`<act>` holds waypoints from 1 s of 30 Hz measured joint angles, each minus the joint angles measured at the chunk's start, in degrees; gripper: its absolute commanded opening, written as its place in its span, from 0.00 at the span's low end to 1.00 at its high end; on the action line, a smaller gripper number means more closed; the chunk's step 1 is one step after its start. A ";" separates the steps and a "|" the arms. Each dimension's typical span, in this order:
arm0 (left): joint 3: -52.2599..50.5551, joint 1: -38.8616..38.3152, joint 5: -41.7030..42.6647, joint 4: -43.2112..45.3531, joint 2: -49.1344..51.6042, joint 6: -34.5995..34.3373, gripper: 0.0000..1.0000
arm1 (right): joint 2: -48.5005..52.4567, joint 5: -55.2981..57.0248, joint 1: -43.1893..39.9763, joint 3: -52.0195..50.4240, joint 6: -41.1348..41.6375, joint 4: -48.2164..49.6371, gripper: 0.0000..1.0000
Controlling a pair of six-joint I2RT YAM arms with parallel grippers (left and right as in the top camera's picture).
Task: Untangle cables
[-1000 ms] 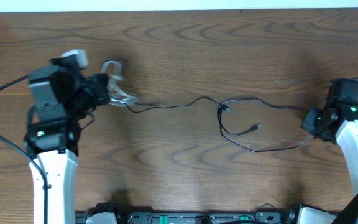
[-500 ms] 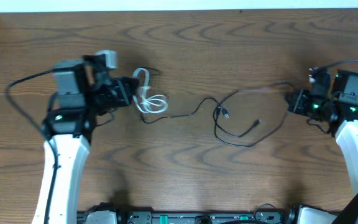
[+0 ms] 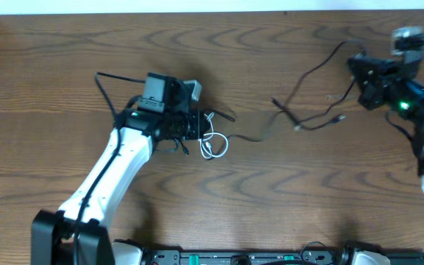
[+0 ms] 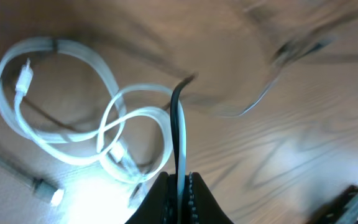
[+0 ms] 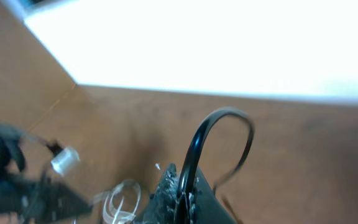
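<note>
Nearest the arm bases, brown wood-grain table, matte w/ dark wavy grain. Left arm reaches mid-left; left gripper is pinched tight, dark ribbed fingers together on a thin glossy black cord that rises straight out of the pinch. Just beside it on the right, white cable: flat-ish, smooth, lying in loose overlapping loops like a figure-eight, small white plug ends showing. From there thin black line snakes right across mid-table, bends up, w/ a few small plug tips near centre-right; can't tell which strand belongs to which cable. Far right, near table's far edge, right gripper is clamped closed on a black strand, round and shiny, arching up out of the fingers in a hoop then dropping back toward the wood. Wrist views blurred, so finer detail is lost.
</note>
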 measured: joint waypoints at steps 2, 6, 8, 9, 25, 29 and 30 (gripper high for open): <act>-0.02 -0.31 -2.60 -2.45 1.42 -0.02 0.08 | -2.58 2.78 0.00 1.90 0.00 0.35 0.01; -0.02 -0.28 -10.32 -7.26 2.80 0.02 0.07 | -6.71 12.20 0.00 2.89 0.00 0.04 0.01; -0.02 -0.28 -13.90 -8.79 2.82 -0.07 0.08 | -7.82 18.16 0.00 2.91 0.00 -1.11 0.01; -0.02 -0.28 -15.87 -9.44 2.80 -0.28 0.07 | -8.09 21.42 0.00 2.93 -0.02 -1.97 0.01; -0.02 -0.24 -28.22 -12.04 2.80 -4.26 0.08 | 10.01 70.18 -7.61 2.95 0.90 -16.94 0.01; -0.02 -0.24 -28.39 -12.13 2.80 -4.42 0.07 | 15.72 71.84 -12.33 2.93 4.44 -19.28 0.01; -0.02 -0.24 -28.41 -12.13 2.80 -4.44 0.07 | 16.87 72.00 -13.60 2.93 5.49 -19.78 0.01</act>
